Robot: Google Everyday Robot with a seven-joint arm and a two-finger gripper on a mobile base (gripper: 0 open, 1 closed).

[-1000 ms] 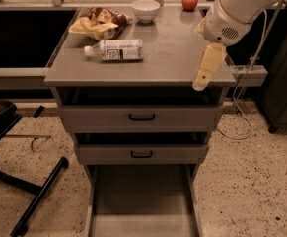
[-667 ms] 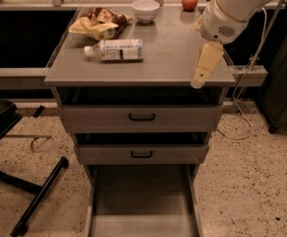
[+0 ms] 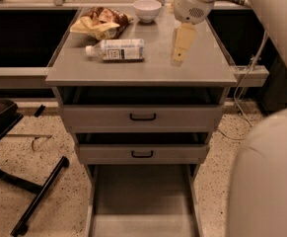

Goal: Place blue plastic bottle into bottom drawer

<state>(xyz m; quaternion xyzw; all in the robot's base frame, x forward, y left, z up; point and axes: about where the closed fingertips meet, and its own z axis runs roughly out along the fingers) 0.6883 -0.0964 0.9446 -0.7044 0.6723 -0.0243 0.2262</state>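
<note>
The blue plastic bottle (image 3: 116, 49) lies on its side on the grey cabinet top (image 3: 153, 70), at the left, with its white cap pointing left. My gripper (image 3: 180, 47) hangs pointing down over the top's right half, about a bottle's length to the right of the bottle, and holds nothing. The bottom drawer (image 3: 142, 201) is pulled out toward the camera, and its shallow tray holds nothing.
A yellow-and-brown snack bag (image 3: 101, 22) and a white bowl (image 3: 147, 9) sit at the back of the top. Two drawers with black handles (image 3: 143, 116) are above the open one. A chair base (image 3: 32, 191) is at the left. My pale body (image 3: 266, 181) fills the right.
My gripper has moved left and inward from the top's right front edge, closer to the bottle. The bottle and the drawers have not moved.
</note>
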